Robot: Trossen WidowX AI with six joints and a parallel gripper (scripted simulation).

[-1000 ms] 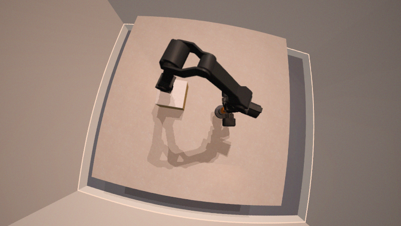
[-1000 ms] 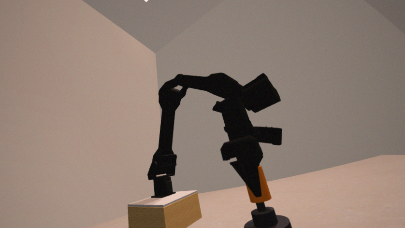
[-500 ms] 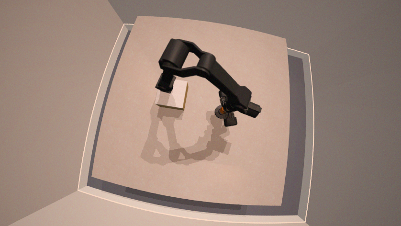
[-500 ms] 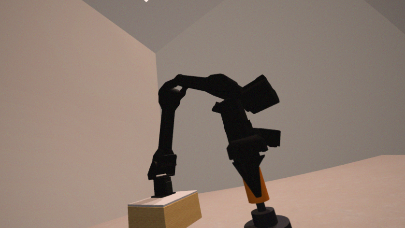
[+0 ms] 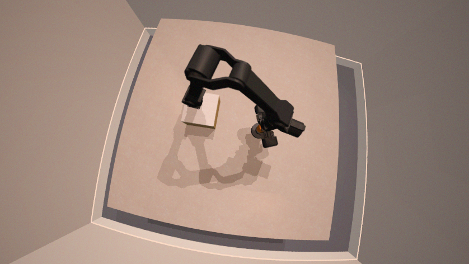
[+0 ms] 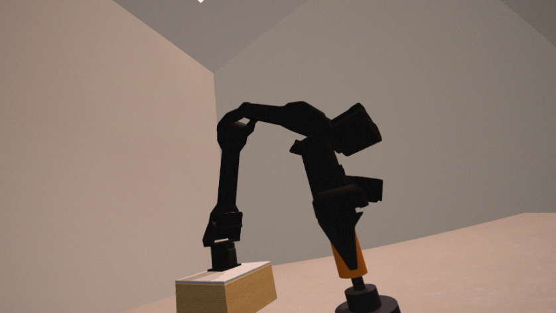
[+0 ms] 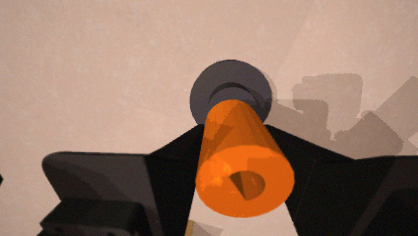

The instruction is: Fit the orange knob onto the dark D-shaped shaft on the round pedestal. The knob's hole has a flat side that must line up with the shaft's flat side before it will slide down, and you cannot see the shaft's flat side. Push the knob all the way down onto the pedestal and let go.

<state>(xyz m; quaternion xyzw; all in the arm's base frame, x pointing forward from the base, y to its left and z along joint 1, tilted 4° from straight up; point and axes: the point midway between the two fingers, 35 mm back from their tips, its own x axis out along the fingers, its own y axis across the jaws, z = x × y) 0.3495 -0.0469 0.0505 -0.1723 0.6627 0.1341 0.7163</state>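
My gripper (image 6: 352, 261) (image 7: 232, 130) is shut on the orange knob (image 5: 260, 128) (image 6: 361, 262) (image 7: 215, 175), one finger on each side. The knob is held above the round dark pedestal (image 5: 254, 132) (image 6: 390, 306) (image 7: 204, 85), leaning slightly in the exterior view. A short length of the dark shaft (image 6: 357, 282) shows between the knob's lower end and the pedestal's raised collar. The shaft's top is hidden, so I cannot tell whether it is inside the hole. The knob's upper end, with a D-shaped opening, faces the wrist camera. The shaft's flat side is not visible.
The arm's base stands on a wooden block with a white top (image 5: 210, 108) (image 6: 249, 268), left of the pedestal. The arm arches from there to the knob. The square table top (image 5: 223, 210) has a pale-rimmed frame around and below it.
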